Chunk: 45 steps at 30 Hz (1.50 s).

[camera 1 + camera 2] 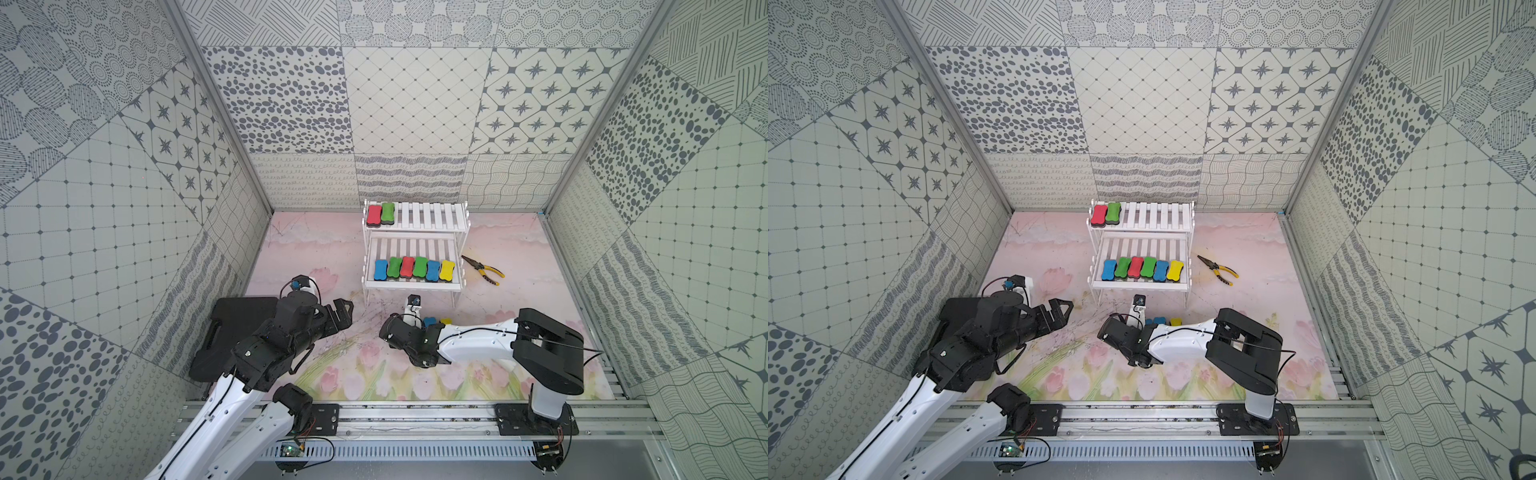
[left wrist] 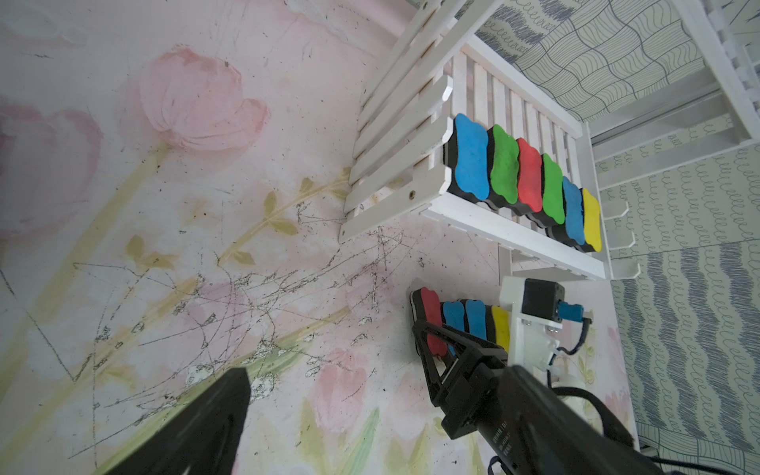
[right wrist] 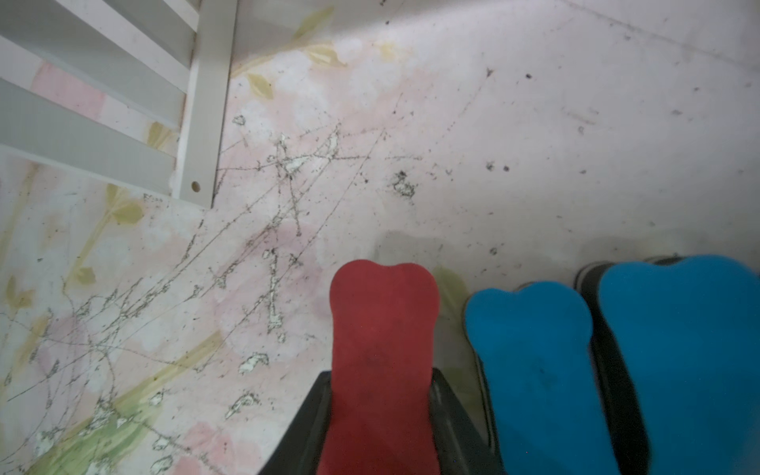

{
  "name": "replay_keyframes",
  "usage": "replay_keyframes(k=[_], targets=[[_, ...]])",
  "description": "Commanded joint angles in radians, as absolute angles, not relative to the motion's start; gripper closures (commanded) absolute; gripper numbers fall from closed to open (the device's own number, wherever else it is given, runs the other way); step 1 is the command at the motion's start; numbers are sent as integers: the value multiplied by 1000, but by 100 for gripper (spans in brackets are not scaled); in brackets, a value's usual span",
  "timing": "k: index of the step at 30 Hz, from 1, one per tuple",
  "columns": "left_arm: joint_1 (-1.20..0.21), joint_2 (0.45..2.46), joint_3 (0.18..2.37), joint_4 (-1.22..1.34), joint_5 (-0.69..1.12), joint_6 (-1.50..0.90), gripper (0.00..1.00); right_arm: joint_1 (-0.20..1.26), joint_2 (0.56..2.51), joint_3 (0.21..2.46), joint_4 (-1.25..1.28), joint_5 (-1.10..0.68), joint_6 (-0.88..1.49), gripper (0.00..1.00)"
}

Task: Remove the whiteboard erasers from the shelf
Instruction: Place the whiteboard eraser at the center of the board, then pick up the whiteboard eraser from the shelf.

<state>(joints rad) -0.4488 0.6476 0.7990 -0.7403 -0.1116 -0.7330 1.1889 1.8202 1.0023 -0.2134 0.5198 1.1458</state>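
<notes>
The white shelf (image 1: 415,216) stands at the back of the mat. Its upper tier carries a red eraser (image 1: 374,215) and a green eraser (image 1: 387,213) at the left end. On the lower tier, several erasers (image 1: 413,268) stand in a row, also in the left wrist view (image 2: 528,177). My right gripper (image 3: 381,374) is shut on a red eraser (image 3: 382,320) down at the mat in front of the shelf, beside two blue erasers (image 3: 530,329) and a yellow eraser (image 2: 499,329). My left gripper (image 1: 344,314) hangs open and empty to the left of them.
Yellow-handled pliers (image 1: 484,270) lie on the mat to the right of the shelf. A black plastic case (image 1: 232,328) lies at the left edge, partly under my left arm. Patterned walls close in three sides.
</notes>
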Motion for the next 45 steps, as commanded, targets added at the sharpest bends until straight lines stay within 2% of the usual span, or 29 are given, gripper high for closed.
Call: replay_keyframes(k=[1,6,8,13,22,26,31,40,45], targets=[[-446,650,805,-749,-128,-738,1,1180,1833,1023,-206,516,1157,61],[-445,652,803,-746,-125,-739,1,1173,1835,1021,-209,502,1166,46],[-444,651,803,-746,-123,-738,1,1175,1828,1022,-209,503,1158,43],[-445,651,818,-755,-113,-735,1,1182,1786,1014,-195,498,1120,42],[-443,713,946,-762,-57,-665,1,1181,1499,904,-170,353,856,42],[-445,841,1063,-746,-5,-622,1,1180,1332,849,-215,321,726,43],[-473,1049,1275,-700,62,-559,13,1166,1173,788,-239,299,655,44],[-536,1457,1760,-750,-1,-365,26,1111,1140,757,-259,233,675,45],[-537,1620,1954,-758,-48,-299,26,1092,1140,746,-259,221,689,45]])
